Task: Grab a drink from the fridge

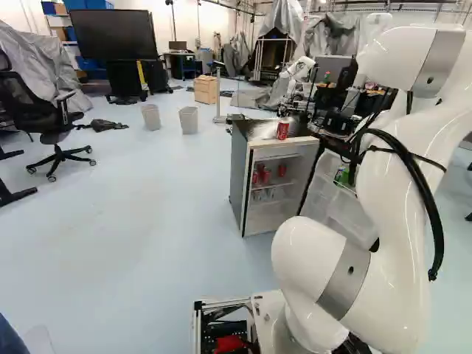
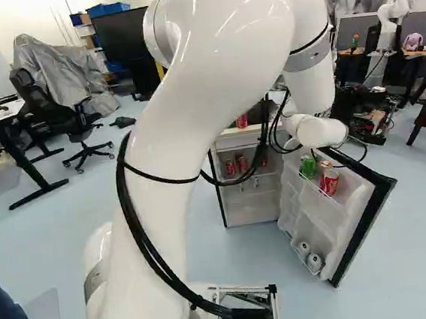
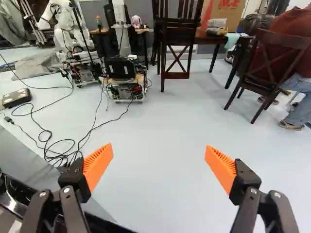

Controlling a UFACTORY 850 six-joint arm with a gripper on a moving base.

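Gripper [image 3: 158,153] fingers wide apart, nothing between, aimed over floor [image 3: 155,111], no drink ahead. Nearest drinks look like red can [image 2: 329,182] and green can [image 2: 308,167] in door [image 2: 339,226], below arm's wrist [image 2: 317,132], roughly upright, long axes near vertical. More red cans [image 1: 265,177] inside fridge [image 1: 239,169]. Likely needs turning back doorward.

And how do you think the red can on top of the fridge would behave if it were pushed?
The red can stands upright and narrow, so a high push would probably tip it. Being round, it might then roll off the fridge. Its smooth side may be slippery.
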